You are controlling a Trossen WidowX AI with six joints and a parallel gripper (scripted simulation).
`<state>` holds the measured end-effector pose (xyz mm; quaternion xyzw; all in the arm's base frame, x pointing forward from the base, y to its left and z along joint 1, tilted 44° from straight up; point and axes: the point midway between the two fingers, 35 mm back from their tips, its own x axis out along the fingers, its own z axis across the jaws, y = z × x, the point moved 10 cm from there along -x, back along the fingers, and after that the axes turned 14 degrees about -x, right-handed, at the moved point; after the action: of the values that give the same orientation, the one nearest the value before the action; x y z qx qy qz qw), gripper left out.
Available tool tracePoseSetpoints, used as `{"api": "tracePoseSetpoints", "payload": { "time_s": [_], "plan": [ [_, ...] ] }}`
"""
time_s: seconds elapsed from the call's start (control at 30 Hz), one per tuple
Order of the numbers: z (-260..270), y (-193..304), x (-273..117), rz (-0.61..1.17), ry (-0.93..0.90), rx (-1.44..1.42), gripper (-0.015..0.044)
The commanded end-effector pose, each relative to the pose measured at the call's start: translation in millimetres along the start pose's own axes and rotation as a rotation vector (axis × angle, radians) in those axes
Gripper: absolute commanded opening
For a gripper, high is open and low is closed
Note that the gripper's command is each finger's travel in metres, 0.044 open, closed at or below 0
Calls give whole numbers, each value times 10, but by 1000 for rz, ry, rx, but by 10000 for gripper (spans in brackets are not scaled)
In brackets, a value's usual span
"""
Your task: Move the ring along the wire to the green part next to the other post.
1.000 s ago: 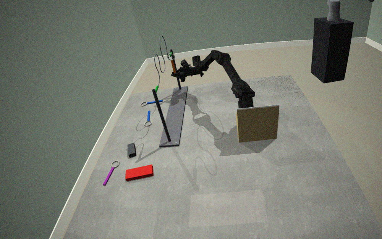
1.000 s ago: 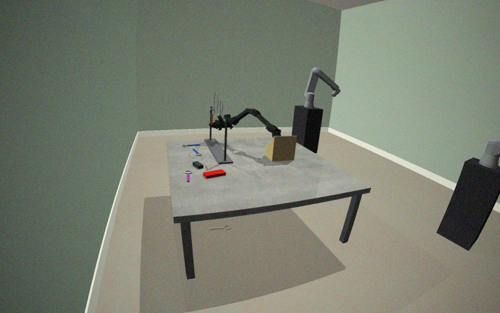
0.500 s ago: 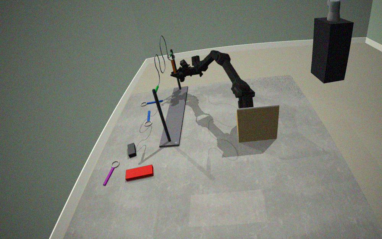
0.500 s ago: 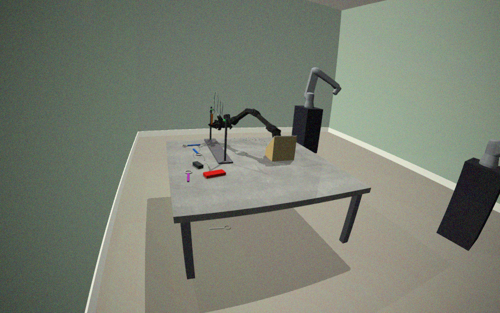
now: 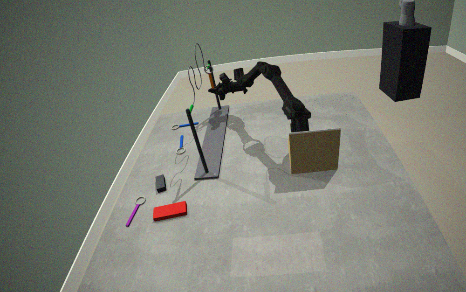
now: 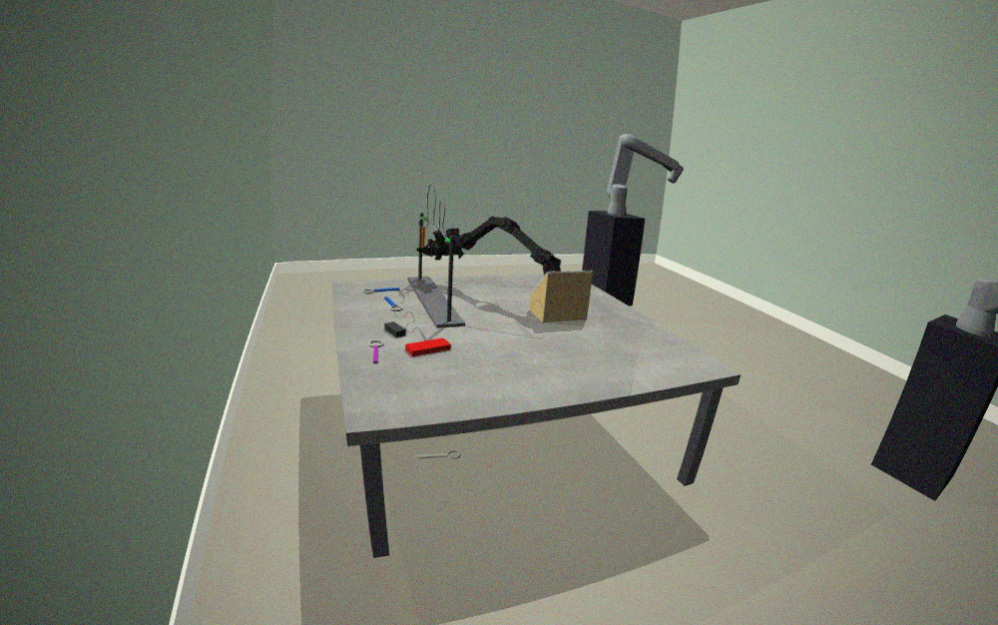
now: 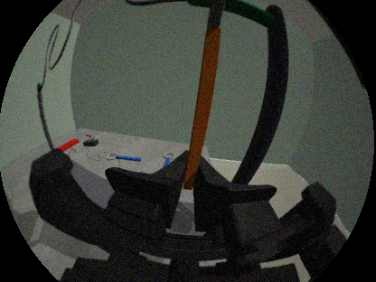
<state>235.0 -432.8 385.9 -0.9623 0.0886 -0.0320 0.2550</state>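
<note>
The ring (image 5: 212, 71) (image 7: 216, 15) hangs around the green part (image 5: 208, 65) (image 7: 250, 13) beside the far post (image 5: 217, 100) (image 6: 420, 265) (image 7: 277, 68). Its orange handle (image 5: 211, 80) (image 6: 423, 237) (image 7: 205, 97) points down. My gripper (image 5: 212, 90) (image 6: 421, 250) (image 7: 191, 154) is shut on the handle's lower end. The thin grey wire (image 5: 194, 93) loops across to the other green part (image 5: 191, 108) (image 7: 40, 86), beside the near post (image 5: 197, 141) (image 6: 449, 287) (image 7: 43, 117). The ring's exact contact with the wire is too small to tell.
Both posts stand on a long grey base (image 5: 215, 144). Blue-handled rings, a black block (image 5: 160, 183) (image 6: 394, 328), a red block (image 5: 170, 211) (image 6: 428, 346) and a purple handle (image 5: 132, 215) (image 6: 375, 354) lie on the table. A tan wedge (image 5: 314, 151) (image 6: 567, 297) stands near the arm's base.
</note>
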Motion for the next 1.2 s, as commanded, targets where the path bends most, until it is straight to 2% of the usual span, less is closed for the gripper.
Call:
{"api": "tracePoseSetpoints", "payload": {
  "time_s": [0.0,0.1,1.17],
  "plan": [
    [0,0,0,0,0,0,-76],
    [0,0,0,0,0,0,-150],
    [-12,-140,1,1,6,5,-150]
  ]
}}
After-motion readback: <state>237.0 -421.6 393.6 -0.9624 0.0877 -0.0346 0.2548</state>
